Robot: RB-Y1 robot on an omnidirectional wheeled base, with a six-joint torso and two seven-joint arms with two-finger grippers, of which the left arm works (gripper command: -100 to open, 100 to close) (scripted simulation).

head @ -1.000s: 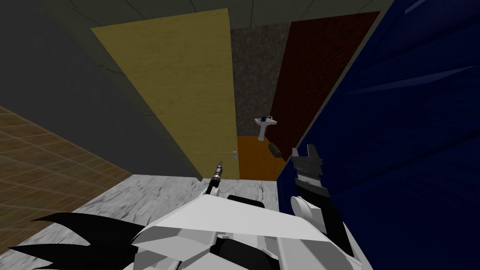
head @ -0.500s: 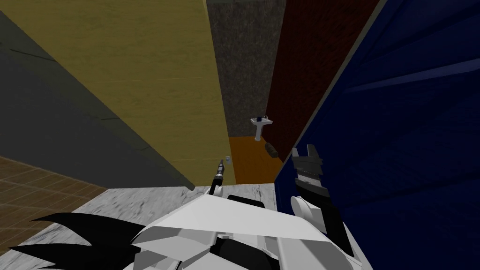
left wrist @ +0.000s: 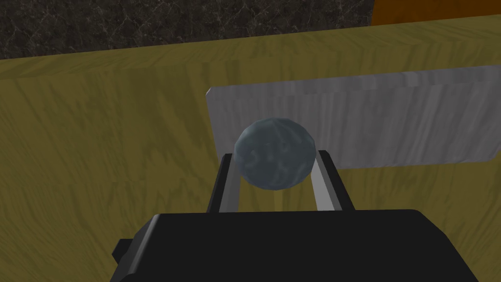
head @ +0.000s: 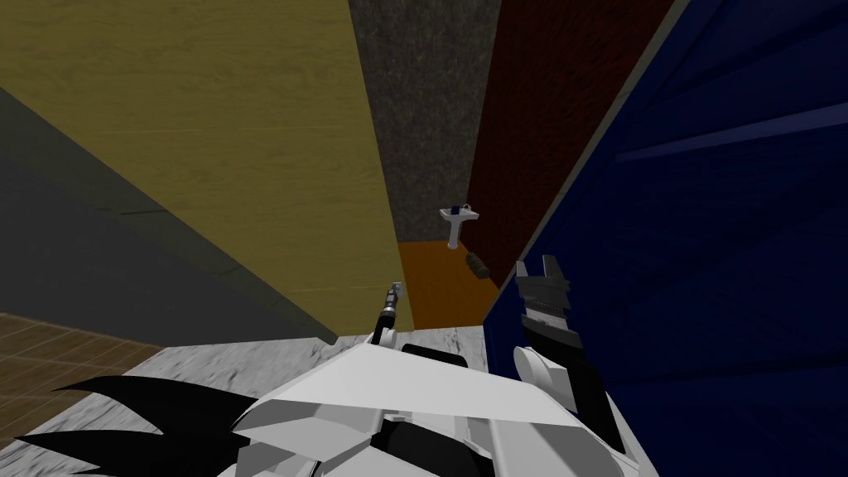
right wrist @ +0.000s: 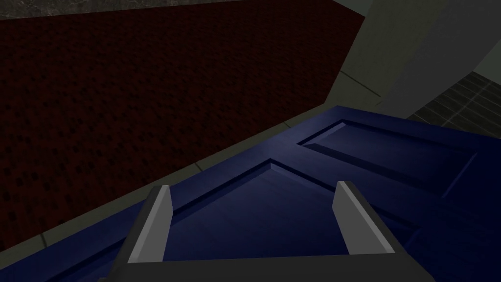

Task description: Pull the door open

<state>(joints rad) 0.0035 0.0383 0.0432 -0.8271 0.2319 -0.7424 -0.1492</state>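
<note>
Gripping knob [left wrist: 274, 152] with left gripper [left wrist: 275, 156], clamped on its sides; knob sits at near right edge of yellow door [head: 248, 141], straight ahead. Pull should run back toward me; right gripper [right wrist: 254, 192] spread, idle by blue door [right wrist: 342, 161].

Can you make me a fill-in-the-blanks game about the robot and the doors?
The left gripper is shut on the yellow door's round ___.
The right gripper, by the blue door, has its fingers ___.
Beyond the yellow door, a white sink stands on an ___ floor.
Missing words: knob; open; orange.
</note>
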